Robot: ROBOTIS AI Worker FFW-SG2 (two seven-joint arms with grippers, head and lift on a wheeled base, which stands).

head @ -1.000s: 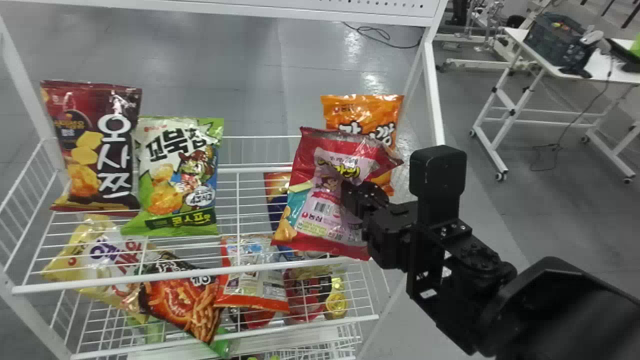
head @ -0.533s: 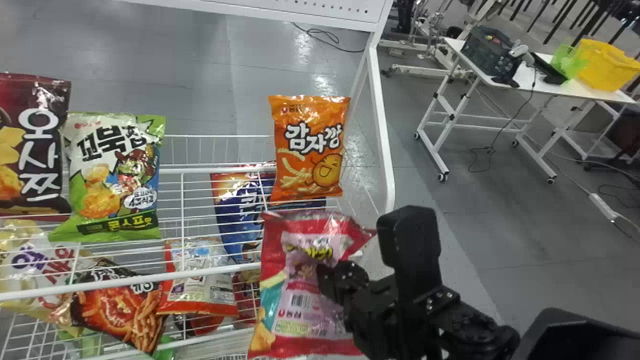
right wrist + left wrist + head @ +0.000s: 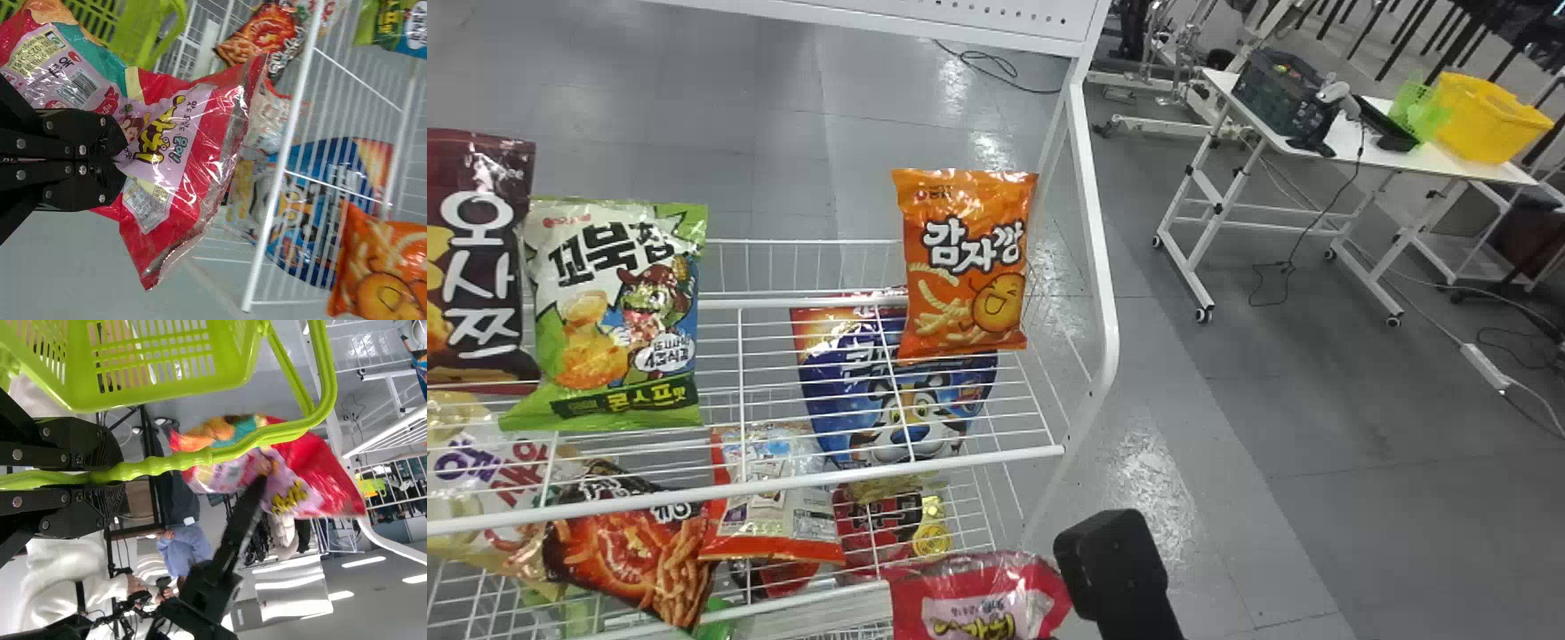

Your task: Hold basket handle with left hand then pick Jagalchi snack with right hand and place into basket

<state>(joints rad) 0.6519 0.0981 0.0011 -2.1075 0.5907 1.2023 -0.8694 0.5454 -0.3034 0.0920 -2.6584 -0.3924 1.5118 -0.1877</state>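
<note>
At the bottom edge of the head view is my right gripper's wrist part [image 3: 1116,569], beside the red and pink Jagalchi snack bag [image 3: 978,600], whose lower part is cut off. In the right wrist view my right gripper [image 3: 123,155] is shut on the middle of the snack bag [image 3: 190,157], creasing it. The left wrist view has my left gripper [image 3: 113,477] shut around the green basket handle [image 3: 260,437]. The green basket [image 3: 160,370] hangs beside it, and the snack bag [image 3: 307,473] is held near the handle, outside the basket.
The white wire rack [image 3: 1040,452] stands ahead, its shelves holding several snack bags, with an orange bag [image 3: 965,267] at the right of the upper shelf. A white table [image 3: 1360,151] with a yellow bin [image 3: 1485,116] is farther back on the right.
The right arm and its snack bag have moved down and away from the rack, toward the head view's bottom edge. The rack now appears farther left, and the blue bag is uncovered.
</note>
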